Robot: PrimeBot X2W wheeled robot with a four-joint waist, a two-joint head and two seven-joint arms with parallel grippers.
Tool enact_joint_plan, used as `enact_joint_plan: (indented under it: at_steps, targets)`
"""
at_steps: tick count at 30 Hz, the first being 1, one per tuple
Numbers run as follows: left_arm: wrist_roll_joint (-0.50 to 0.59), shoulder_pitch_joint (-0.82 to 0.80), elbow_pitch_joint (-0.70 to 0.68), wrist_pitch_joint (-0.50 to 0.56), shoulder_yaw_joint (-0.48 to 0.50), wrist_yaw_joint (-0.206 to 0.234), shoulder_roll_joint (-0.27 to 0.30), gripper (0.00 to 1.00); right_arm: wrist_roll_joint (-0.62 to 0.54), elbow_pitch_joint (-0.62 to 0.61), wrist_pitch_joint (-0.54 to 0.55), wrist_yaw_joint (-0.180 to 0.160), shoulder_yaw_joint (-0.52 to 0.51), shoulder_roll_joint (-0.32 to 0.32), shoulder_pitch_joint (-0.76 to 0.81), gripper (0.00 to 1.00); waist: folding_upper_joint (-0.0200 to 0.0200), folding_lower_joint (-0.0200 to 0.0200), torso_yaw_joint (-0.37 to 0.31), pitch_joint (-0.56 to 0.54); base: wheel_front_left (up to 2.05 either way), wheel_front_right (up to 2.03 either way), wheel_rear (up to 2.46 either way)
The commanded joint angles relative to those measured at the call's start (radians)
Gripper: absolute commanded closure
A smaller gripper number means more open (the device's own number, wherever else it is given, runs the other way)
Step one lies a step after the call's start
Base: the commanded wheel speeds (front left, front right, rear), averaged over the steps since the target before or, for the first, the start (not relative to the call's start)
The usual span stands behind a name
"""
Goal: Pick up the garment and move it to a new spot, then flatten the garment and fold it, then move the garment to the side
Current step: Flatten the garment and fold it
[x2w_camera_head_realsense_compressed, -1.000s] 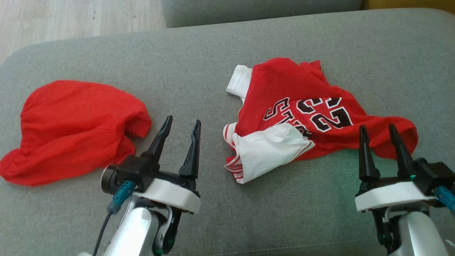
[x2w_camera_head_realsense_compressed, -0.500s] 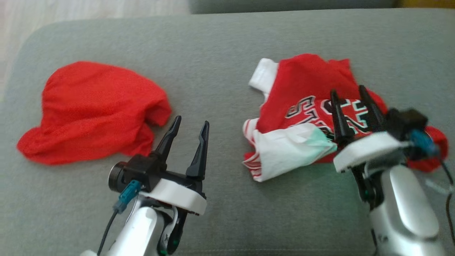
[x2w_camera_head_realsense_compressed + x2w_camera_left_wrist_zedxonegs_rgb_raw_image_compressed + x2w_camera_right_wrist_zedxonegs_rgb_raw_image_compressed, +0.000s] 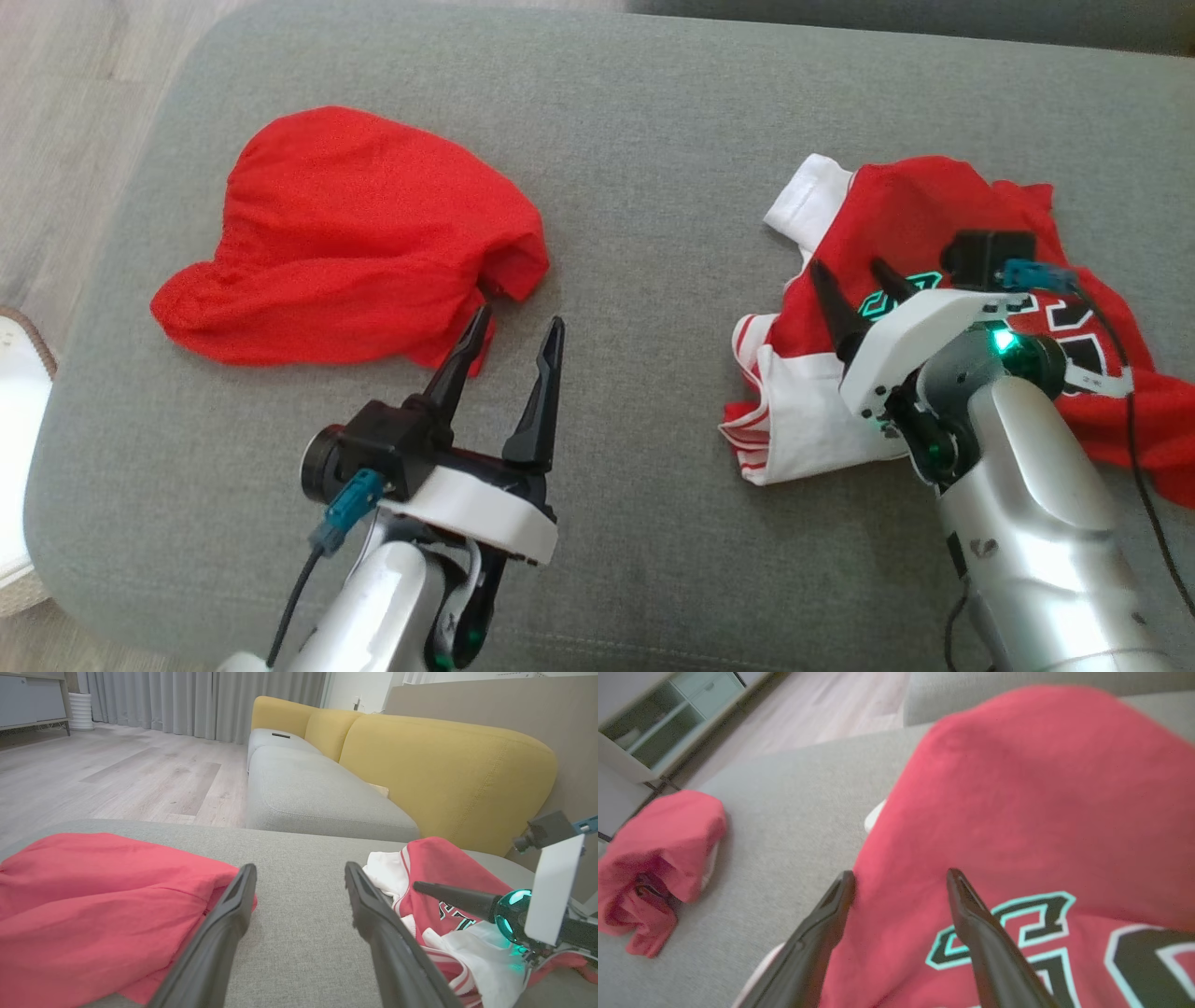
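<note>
The task's garment, by my reading, is the red jersey [image 3: 896, 210] with black numerals. It lies crumpled on the right part of the grey cushion [image 3: 653, 159], well in from the far edge, with white cloth turned out at its near-left side. A plain red garment [image 3: 364, 224] sits apart on the left part of the cushion.

The right hand [image 3: 848, 269] is directly over the jersey, jaws spread wide and gripping nothing. In the right wrist view its two fingers point across the red cloth above the numerals, toward the jersey's far-left edge. I cannot tell whether the tips touch the fabric.

The left hand [image 3: 521, 317] is also open and empty. It sits near the cushion's front edge, its tips just beside the plain red garment, and the jersey lies off to its right.

So the right arm is clearly the nearer one. The heap spreads widest left to right, and the hand stands over its left half, so the pickup likely turns on dropping straight down and pinching a fold there.
</note>
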Motion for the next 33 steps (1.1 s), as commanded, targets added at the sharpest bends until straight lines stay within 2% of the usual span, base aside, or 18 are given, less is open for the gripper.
enact_joint_plan:
  at_steps: [1,4,5,6,9,20,23,24,25,33]
  targets:
    - [-0.003,-0.030,-0.035,-0.006,0.024,0.003,0.000,0.00,-0.016,-0.003,0.007,-0.001,0.014,0.001,-0.050,0.00,0.0000,-0.0001,0.003,0.002,0.00,0.00,0.00]
    - [-0.003,-0.030,-0.036,-0.006,0.019,0.004,0.000,0.00,-0.064,0.075,0.012,-0.001,-0.003,0.001,-0.082,0.00,0.0000,-0.0001,0.008,0.006,0.00,0.00,0.00]
    - [-0.002,-0.031,-0.036,-0.006,0.018,0.003,0.000,0.00,-0.071,0.100,0.010,-0.001,-0.012,0.001,-0.093,0.05,0.0000,-0.0001,0.009,0.008,0.00,0.00,0.00]
    - [-0.002,-0.033,-0.036,-0.006,0.016,0.003,0.000,0.00,-0.078,0.121,0.002,-0.001,-0.020,0.001,-0.105,1.00,0.0000,-0.0001,0.011,0.010,0.00,0.00,0.00]
    - [-0.003,-0.041,-0.036,-0.006,0.014,0.002,0.000,0.00,-0.056,0.159,-0.048,-0.001,-0.005,0.001,-0.144,1.00,0.0000,-0.0001,0.016,0.017,0.00,0.00,0.00]
    - [0.005,-0.050,-0.028,-0.006,0.021,-0.004,0.000,0.00,0.178,0.159,-0.392,-0.001,0.166,0.001,-0.303,1.00,0.0000,-0.0001,0.014,0.023,0.00,0.00,0.00]
    - [0.007,-0.053,-0.029,-0.006,0.024,-0.004,0.000,0.00,0.210,0.206,-0.436,-0.001,0.195,0.001,-0.333,1.00,0.0000,-0.0001,0.015,0.019,0.00,0.00,0.00]
    - [0.007,-0.053,-0.030,-0.006,0.024,-0.004,0.000,0.00,0.207,0.228,-0.440,-0.001,0.215,0.001,-0.340,0.90,0.0000,-0.0001,0.016,0.018,0.00,0.00,0.00]
    - [0.007,-0.053,-0.030,-0.006,0.025,-0.005,0.000,0.00,0.207,0.248,-0.444,-0.001,0.232,0.001,-0.343,0.00,0.0000,-0.0001,0.016,0.017,0.00,0.00,0.00]
    - [0.011,-0.038,-0.033,-0.006,0.041,0.003,0.000,0.00,0.219,0.358,-0.466,-0.001,0.304,0.001,-0.319,0.00,0.0000,-0.0001,-0.010,-0.003,0.00,0.00,0.00]
